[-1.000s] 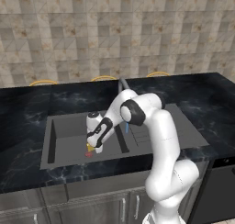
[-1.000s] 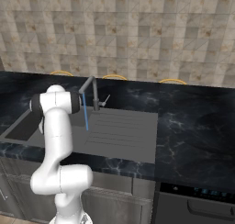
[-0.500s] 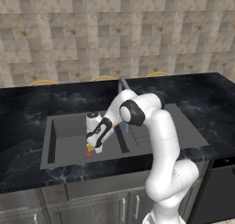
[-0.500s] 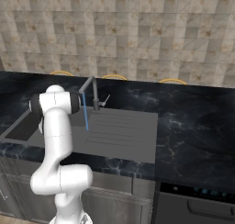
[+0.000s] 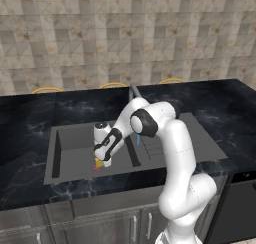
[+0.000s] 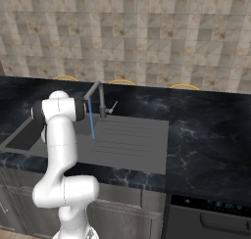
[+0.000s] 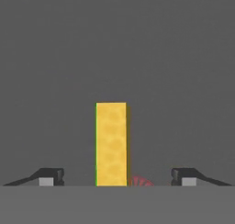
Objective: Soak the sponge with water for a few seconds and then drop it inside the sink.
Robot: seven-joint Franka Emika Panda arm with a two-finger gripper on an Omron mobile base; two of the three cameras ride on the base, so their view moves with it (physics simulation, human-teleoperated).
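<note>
The sponge (image 7: 111, 144) is being released at six o'clock from the newly spread gripper (image 7: 117, 176) into the sink (image 7: 117, 44), completing the drop.

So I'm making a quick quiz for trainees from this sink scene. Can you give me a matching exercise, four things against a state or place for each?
Things:
1. sponge
2. water
3. hand
4. sink

States or places:
A. falling from the tap as a thin blue stream
B. open, fingers wide apart on either side of the sponge
C. yellow block over the basin floor, next to the red spot
D. dark grey basin set into the black countertop

Pairs: 1-C, 2-A, 3-B, 4-D
</note>
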